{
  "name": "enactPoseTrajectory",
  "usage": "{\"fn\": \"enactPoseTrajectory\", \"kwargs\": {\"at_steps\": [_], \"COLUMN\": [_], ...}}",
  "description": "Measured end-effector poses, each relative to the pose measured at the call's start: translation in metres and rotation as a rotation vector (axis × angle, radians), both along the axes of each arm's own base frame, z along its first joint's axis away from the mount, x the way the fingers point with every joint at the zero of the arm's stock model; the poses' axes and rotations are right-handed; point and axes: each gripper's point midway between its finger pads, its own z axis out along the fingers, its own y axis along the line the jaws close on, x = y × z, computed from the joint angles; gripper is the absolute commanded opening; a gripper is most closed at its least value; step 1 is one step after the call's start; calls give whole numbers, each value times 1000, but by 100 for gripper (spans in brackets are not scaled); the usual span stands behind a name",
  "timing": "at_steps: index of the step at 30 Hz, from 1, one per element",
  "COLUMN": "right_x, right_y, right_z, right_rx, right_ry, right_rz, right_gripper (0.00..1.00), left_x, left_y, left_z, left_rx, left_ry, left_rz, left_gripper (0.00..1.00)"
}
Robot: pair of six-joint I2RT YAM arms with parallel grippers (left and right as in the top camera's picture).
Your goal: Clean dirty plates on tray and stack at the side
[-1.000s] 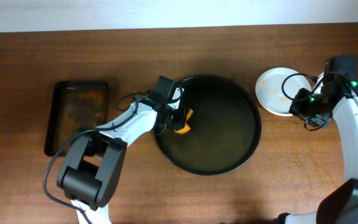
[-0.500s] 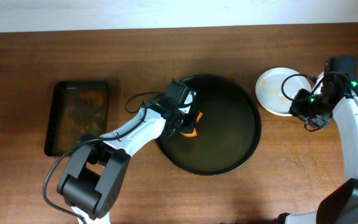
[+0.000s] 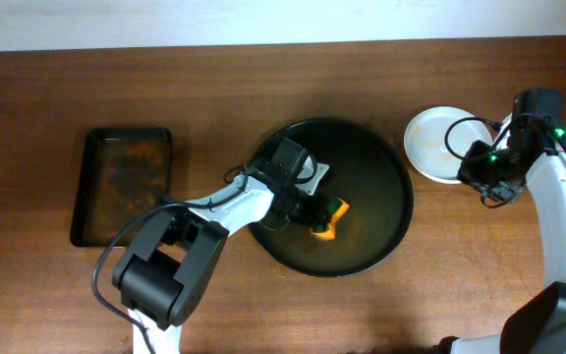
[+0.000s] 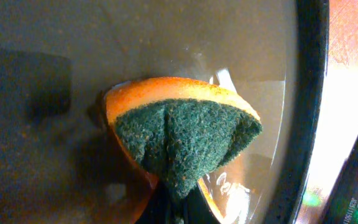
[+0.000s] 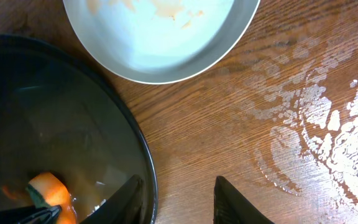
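Sponge point(image 4: 185, 143) folded, scratchy green, glossy round tray point(image 3: 371, 177)

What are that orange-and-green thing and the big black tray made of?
The sponge looks like soft orange foam with a coarse, fibrous green scouring layer. The tray seems smooth glossy plastic or coated metal: it shows reflections, but which one is unclear.

Orange sponge point(image 3: 327, 222); dark rectangular tray point(image 3: 91, 187) on table point(image 3: 47, 88).
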Motion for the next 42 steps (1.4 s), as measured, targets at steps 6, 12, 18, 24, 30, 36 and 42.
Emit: {"fn": "enactPoseTrajectory", "kwargs": {"at_steps": [6, 12, 18, 24, 30, 36, 42], "right_x": [-2, -2, -2, -2, -4, -4, -5], "right_y": [0, 0, 0, 0, 1, 1, 1], "right_z": [0, 0, 0, -1, -1, -1, -1], "right_rx": [0, -1, -1, -3, 0, -1, 0], "right_ry": [7, 6, 7, 9, 18, 18, 20], "right_rz": [5, 8, 8, 7, 8, 11, 10], "right_gripper": [37, 38, 37, 37, 37, 38, 38], "left_x": [44, 63, 53, 30, 15, 46, 68], "left_y": [40, 74, 58, 33, 26, 60, 103], "left_z": [-1, 16, 79, 49, 2, 84, 132], "left_rx": [80, 146, 115, 298, 380, 385, 497], "left_ry": [-58, -106, -248, -334, -269, -429, -579], "left_rz": [137, 230, 177, 90, 31, 174, 327], "left_gripper": [0, 0, 0, 0, 0, 0, 0]}}
